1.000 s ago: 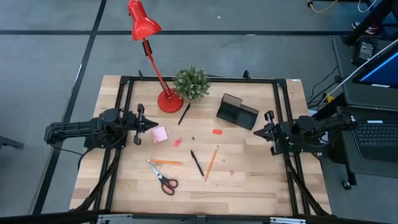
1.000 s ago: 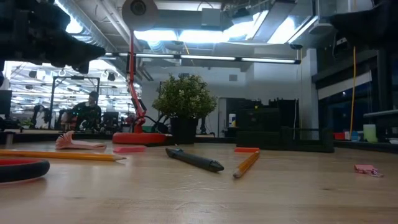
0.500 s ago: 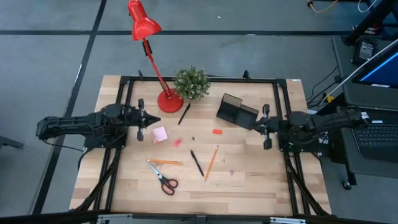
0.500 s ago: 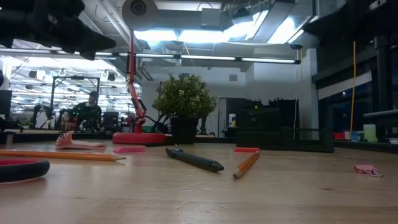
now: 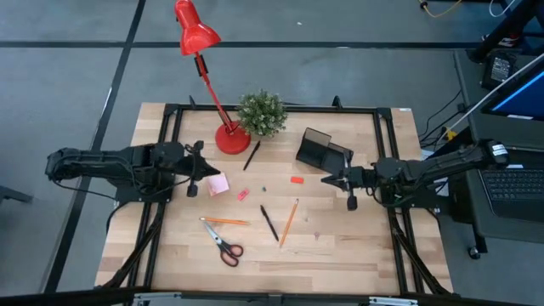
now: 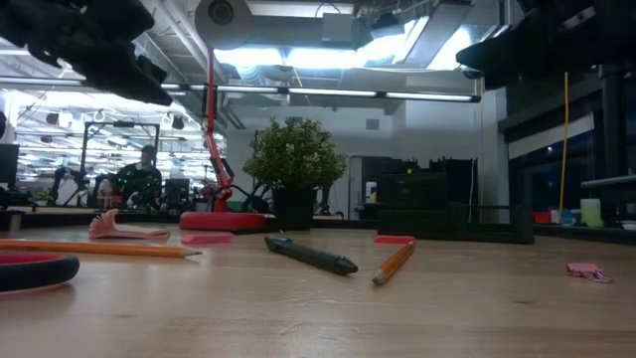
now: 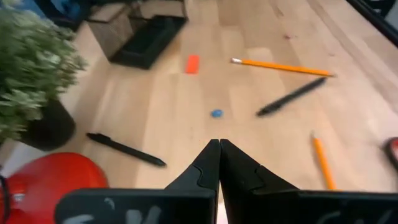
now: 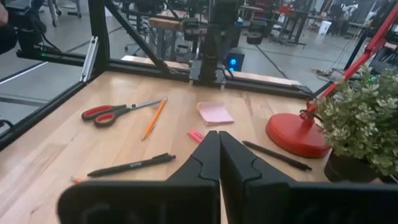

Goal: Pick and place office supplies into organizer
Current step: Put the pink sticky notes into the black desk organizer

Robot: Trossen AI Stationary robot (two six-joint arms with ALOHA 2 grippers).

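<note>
The office supplies lie spread over the wooden table: a pink sticky-note pad (image 5: 218, 183), a pink eraser (image 5: 242, 195), a red eraser (image 5: 297, 179), two orange pencils (image 5: 225, 221) (image 5: 289, 223), two black pens (image 5: 269, 223) (image 5: 252, 155) and red-handled scissors (image 5: 223, 245). The black organizer (image 5: 324, 153) stands at the far right of the middle. My left gripper (image 5: 206, 172) hovers shut just left of the pad, tipped downward (image 7: 219, 144). My right gripper (image 5: 327, 180) hovers shut near the organizer's near side, pointing about level toward the table's left (image 8: 217, 134). Neither holds anything.
A red desk lamp stands with its base (image 5: 231, 138) at the far middle, next to a small green potted plant (image 5: 261, 113). A tiny blue bit (image 7: 216, 113) lies mid-table. A black frame (image 5: 272, 108) runs around the table's edges. A laptop (image 5: 514, 183) sits off the right side.
My right gripper has moved toward the table's left, from the right edge to just below the organizer, staying shut. My left gripper has stayed at about the same height and tipped its fingers downward over the spot beside the pink pad. The supplies have not moved.
</note>
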